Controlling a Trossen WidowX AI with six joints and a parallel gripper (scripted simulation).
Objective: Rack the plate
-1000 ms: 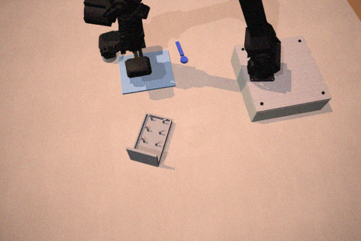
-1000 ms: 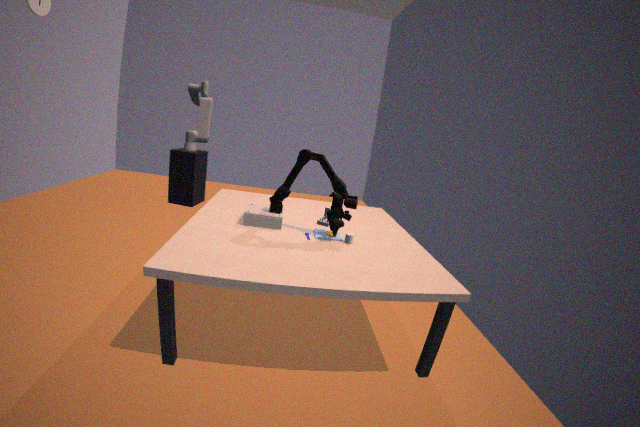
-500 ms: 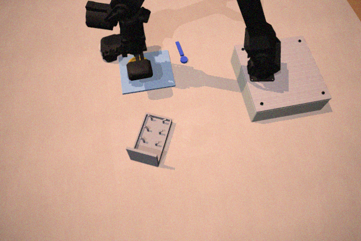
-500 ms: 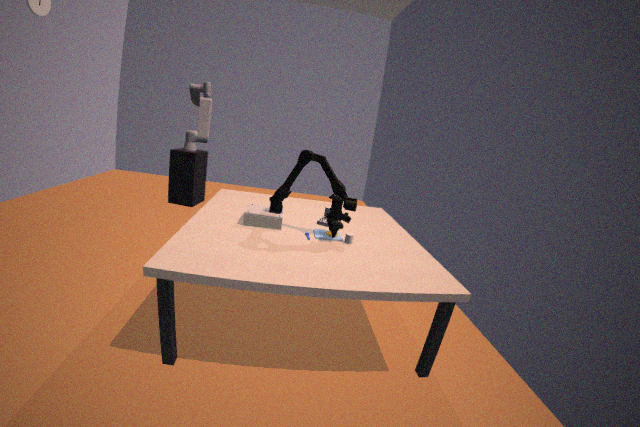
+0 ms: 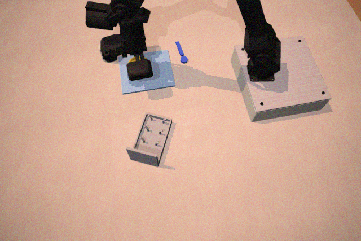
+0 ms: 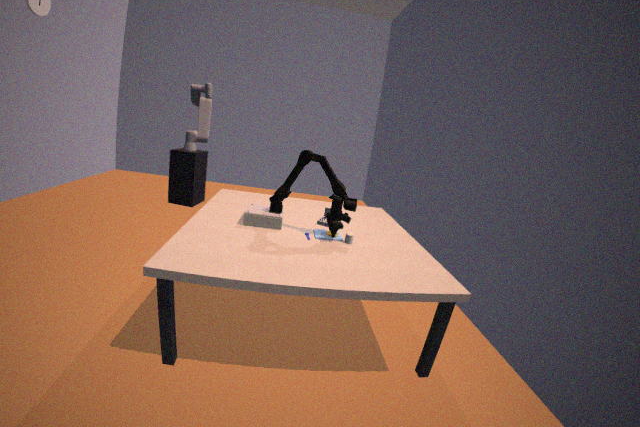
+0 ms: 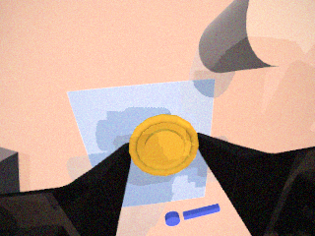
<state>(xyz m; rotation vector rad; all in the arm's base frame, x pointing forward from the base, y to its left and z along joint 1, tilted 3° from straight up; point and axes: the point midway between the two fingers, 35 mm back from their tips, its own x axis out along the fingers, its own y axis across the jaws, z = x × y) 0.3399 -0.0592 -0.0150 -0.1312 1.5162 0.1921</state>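
The yellow round plate (image 5: 132,60) (image 7: 163,145) lies flat at the blue mat, mostly hidden under the gripper in the top view. My gripper (image 5: 140,69) (image 6: 333,233) (image 7: 162,142) points down and is shut on the plate, with one finger against each side of its rim in the wrist view. I cannot tell whether the plate touches the mat. The grey dish rack (image 5: 142,156) stands on the table, in front of the mat in the top view, with short pegs in two rows and a raised wall at its near end. Only a corner of the rack (image 7: 9,169) shows in the wrist view.
The blue mat (image 5: 166,71) (image 7: 81,100) is under the plate. A grey cylinder (image 6: 348,238) (image 7: 217,51) stands by the mat's corner. A blue spoon-like piece (image 5: 183,59) (image 7: 201,212) lies beside the mat. The arm's base is on a pale box (image 5: 303,71) (image 6: 263,219).
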